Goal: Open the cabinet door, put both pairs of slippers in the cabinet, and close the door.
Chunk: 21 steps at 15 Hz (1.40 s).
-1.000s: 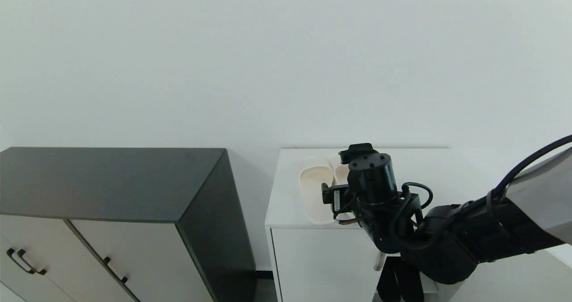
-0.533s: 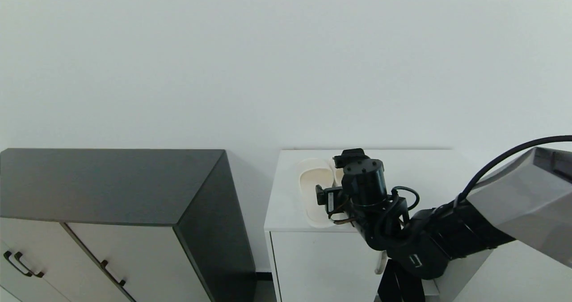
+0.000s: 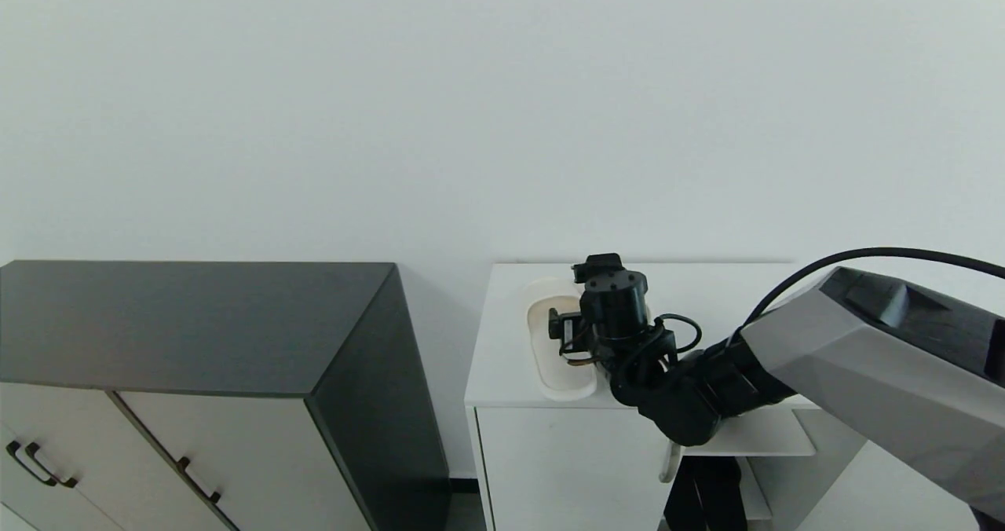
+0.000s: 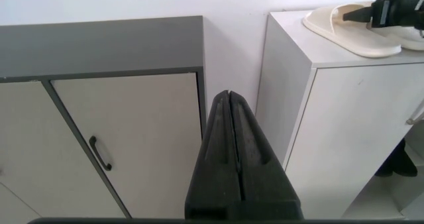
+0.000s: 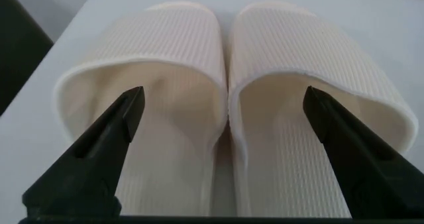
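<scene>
**Approach to the first grasp.** My right tool hangs low over the pair of slippers. Its jaws are spread wide, one fingertip above each slipper, and it grips nothing. The pair lies side by side in the left half of the white cabinet's top, toes toward the back edge. My left tool is pressed closed and empty, and it faces the grey cabinet, whose doors look closed. I judge the step in hand to be picking up the slippers, with the white cabinet's door already open. The next move probably calls for lowering a finger into each slipper. I would then close evenly on the two adjoining inner walls.
</scene>
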### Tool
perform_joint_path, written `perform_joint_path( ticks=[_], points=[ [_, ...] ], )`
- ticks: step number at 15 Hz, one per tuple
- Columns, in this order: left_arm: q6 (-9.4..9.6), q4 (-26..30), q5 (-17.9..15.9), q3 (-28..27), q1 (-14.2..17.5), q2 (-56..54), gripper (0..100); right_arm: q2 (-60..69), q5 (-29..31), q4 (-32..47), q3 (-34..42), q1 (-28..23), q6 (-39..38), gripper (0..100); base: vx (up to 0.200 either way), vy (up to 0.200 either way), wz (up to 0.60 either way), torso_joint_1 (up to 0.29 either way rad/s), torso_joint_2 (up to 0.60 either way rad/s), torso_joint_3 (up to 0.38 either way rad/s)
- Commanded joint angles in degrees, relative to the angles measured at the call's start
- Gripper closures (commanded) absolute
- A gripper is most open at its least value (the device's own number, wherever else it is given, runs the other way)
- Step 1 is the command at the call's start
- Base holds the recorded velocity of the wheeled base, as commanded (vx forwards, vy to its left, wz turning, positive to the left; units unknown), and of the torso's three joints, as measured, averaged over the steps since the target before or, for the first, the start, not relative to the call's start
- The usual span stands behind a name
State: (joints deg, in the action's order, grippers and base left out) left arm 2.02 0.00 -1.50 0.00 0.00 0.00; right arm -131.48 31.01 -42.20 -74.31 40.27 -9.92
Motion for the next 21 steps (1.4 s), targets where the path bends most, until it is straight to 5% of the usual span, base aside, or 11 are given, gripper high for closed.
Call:
perform_joint_path(
  ticks=[1,2,10,18,21],
  points=[
    [0.00,0.00,0.01,0.00,0.00,0.09,100,-1.59,0.01,0.02,-0.74,-0.28,-0.01,0,0.000,0.000,0.00,0.000,0.00,0.000],
    [0.00,0.00,0.01,0.00,0.00,0.09,100,-1.59,0.01,0.02,-0.74,-0.28,-0.01,100,0.000,0.000,0.00,0.000,0.00,0.000],
    [0.00,0.00,0.01,0.00,0.00,0.09,100,2.45,0.10,-0.16,1.10,-0.01,0.08,100,0.000,0.000,0.00,0.000,0.00,0.000],
    [0.00,0.00,0.01,0.00,0.00,0.09,100,27.24,-4.91,0.10,29.40,9.39,0.17,100,0.000,0.000,0.00,0.000,0.00,0.000],
    [0.09,0.00,0.01,0.00,0.00,0.09,100,25.39,-4.82,-0.25,30.90,9.74,2.28,100,0.000,0.000,0.00,0.000,0.00,0.000]
  ],
)
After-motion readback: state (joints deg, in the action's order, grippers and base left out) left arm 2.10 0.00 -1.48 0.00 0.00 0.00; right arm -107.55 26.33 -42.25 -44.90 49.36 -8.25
